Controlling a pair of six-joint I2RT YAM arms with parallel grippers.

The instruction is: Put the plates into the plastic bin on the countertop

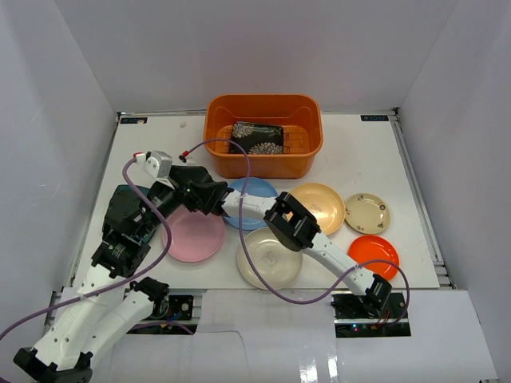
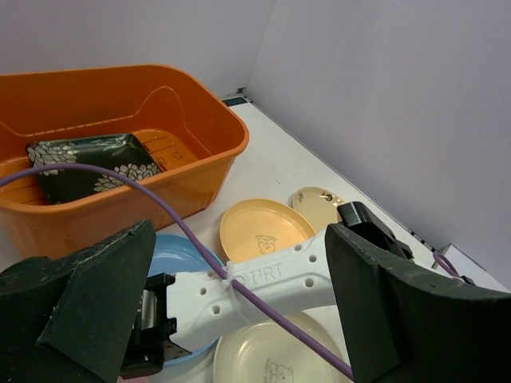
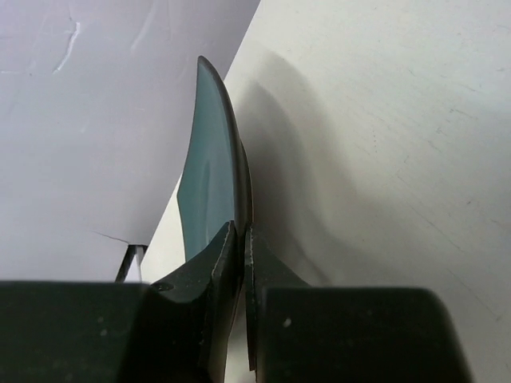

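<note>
white arms (image 1: 92, 315), blk jaws, purple cables (image 2: 279, 317)

Left arm (image 1: 94, 309): rises from near-left base, folds at elbow, wrist turned right toward centre. Left gripper (image 2: 239, 239): fingers (image 2: 80, 311) spread wide, hovering over right forearm. Right arm (image 1: 323, 249): from near-right base, stretched left, forearm passing beneath left gripper. Right gripper (image 3: 242, 233): jaws pinched on rim of dark teal plate (image 3: 209, 159).

My top cam looks down from high behind the near edge over the whole table (image 1: 359, 152). Left wrist cam faces the orange bin (image 2: 80, 215), which the top cam also sees. Right wrist cam sits super close, edge-on to the dark teal plate (image 3: 209, 175).
</note>
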